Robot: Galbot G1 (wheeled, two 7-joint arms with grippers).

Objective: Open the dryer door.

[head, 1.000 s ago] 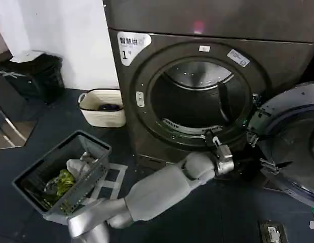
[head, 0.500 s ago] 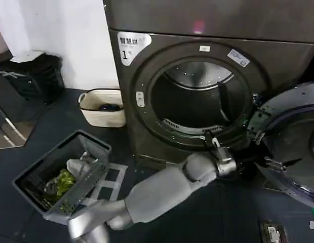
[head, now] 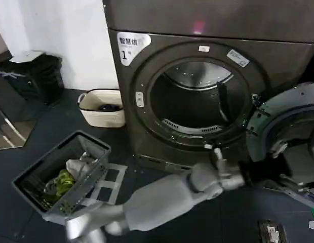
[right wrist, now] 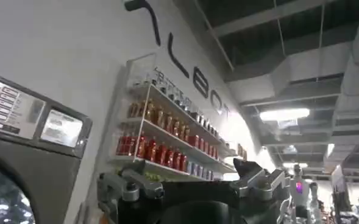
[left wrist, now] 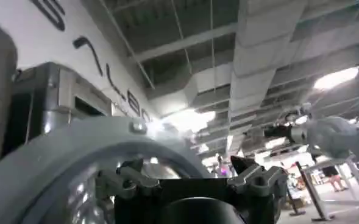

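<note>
Here the dryer door (head: 291, 144) is standing swung wide at the frame's right edge, inner face toward the camera, hinged beside the dryer (head: 197, 81). The left gripper (head: 278, 148) is reaching toward it, fingers spread. The right gripper (right wrist: 191, 189) is also spread, holding nothing.

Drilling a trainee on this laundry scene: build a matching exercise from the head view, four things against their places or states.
Things:
1. door
2. drum
3. grey basket
4. pale basket

Places or states:
A. on the floor by the wall, left of the dryer
B. swung open to the right of the opening
C. on the floor near the robot's left arm, holding cloth
D. exposed, seen through the round opening

Pairs: 1-B, 2-D, 3-C, 4-A
</note>
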